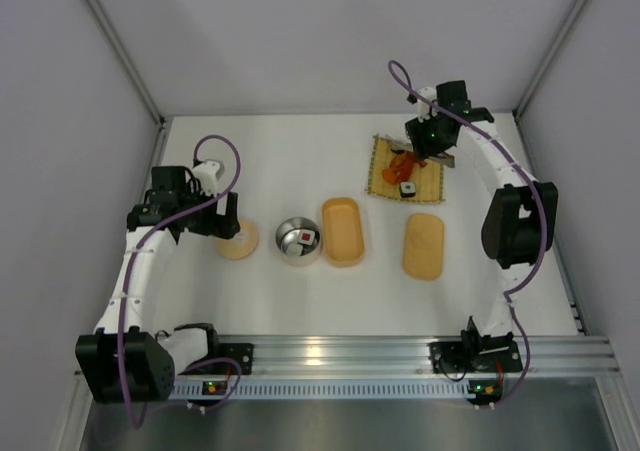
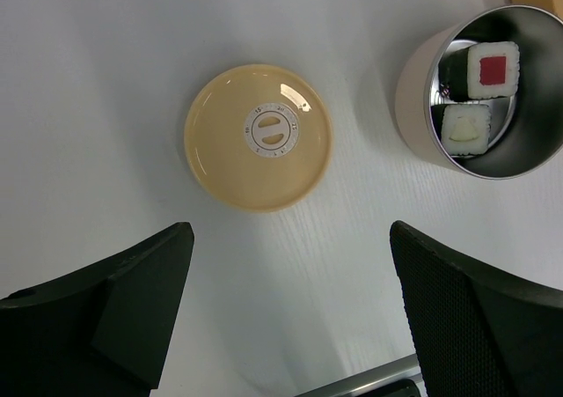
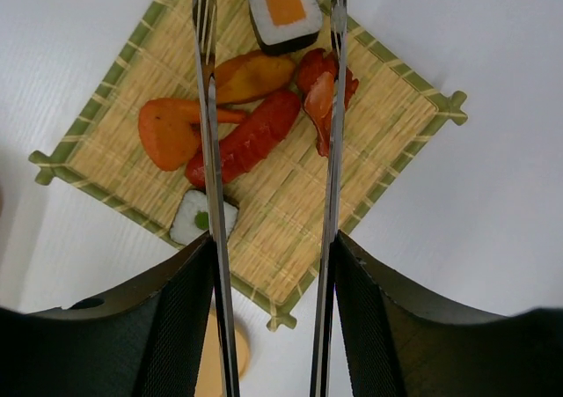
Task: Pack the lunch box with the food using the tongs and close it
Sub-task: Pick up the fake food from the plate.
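When you look down from the top, the right gripper (image 1: 432, 149) is at the far side, over the mat (image 1: 382, 183) with the food (image 1: 403, 161) on it. It is much nearer to the food than the left gripper (image 1: 213, 216) is. The box (image 1: 343, 233) sits open in the middle of the table, nearer the arm bases than the mat and to its left. I can see nothing in it, and its lid (image 1: 423, 246) lies near it on the right. From the left wrist, the left gripper (image 2: 290, 318) is wide open and holds nothing. It hangs over a round disc (image 2: 258, 137), and a bowl (image 2: 413, 80) with two rolls (image 2: 491, 69) is off to one side. From the right wrist, the right gripper (image 3: 273, 327) squeezes the tongs (image 3: 208, 106) from both sides. The tongs point straight away from the hand, with their two arms apart over the mat. A long red piece (image 3: 251, 137) lies slanted between the arms, one end under one arm. I think a small turn would help the tongs pinch it across.
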Controlling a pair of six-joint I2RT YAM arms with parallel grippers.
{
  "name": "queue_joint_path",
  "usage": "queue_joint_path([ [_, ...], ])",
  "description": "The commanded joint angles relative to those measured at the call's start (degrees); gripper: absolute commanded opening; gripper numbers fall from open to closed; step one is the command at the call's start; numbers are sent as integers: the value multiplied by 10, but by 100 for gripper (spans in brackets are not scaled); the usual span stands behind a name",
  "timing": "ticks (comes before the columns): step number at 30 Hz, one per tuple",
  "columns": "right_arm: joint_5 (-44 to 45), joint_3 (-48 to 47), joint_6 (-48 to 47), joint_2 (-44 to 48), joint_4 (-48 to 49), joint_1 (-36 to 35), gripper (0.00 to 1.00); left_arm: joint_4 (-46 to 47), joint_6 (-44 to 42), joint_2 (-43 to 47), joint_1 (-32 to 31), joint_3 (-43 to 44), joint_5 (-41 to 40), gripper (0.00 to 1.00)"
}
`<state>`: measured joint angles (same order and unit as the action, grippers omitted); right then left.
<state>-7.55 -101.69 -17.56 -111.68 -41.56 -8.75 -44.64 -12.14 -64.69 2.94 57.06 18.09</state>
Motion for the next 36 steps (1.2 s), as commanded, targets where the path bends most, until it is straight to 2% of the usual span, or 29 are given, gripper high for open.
queue_joint_path([
  [1,3,-40,-27,-9,24,18,53,25,-4,-4,5,-4,-6,98],
  [9,-10,-73,-27,-50,11,31,56,25,-5,-11,5,-1,-9,98],
  [20,-52,-95,-38,-59,-19,32,55,27,-3,-20,5,2,-5,98],
  [36,-42,-139,-80,-96,-66,31,55,25,-3,-25,5,2,1,98],
])
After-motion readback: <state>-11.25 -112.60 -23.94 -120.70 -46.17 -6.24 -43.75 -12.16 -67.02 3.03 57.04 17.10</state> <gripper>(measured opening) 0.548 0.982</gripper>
